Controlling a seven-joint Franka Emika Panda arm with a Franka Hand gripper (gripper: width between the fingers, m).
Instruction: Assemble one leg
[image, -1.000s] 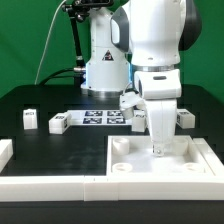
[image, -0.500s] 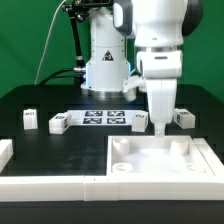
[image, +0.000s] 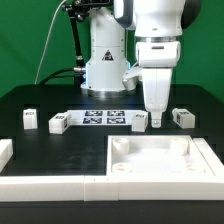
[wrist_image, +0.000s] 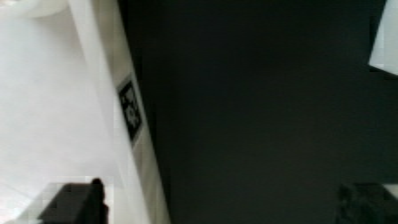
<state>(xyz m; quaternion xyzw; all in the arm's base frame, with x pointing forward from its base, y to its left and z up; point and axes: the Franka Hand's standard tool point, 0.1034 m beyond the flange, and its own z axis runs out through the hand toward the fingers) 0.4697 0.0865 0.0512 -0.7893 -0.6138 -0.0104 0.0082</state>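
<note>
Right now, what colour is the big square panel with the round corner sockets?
The panel is plain white; the exterior view shows it best.

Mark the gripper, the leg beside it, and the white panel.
gripper (image: 156, 124): exterior view, between its fingertips.
leg (image: 140, 120): exterior view, tagged face.
white panel (image: 160, 159): exterior view, bare middle.

I get bright, even overhead light in the exterior view. The white panel at 5 o'clock glares, nearly washed out against the matte black desk. My wrist view is soft and grainy, with the jaws blurred.
</note>
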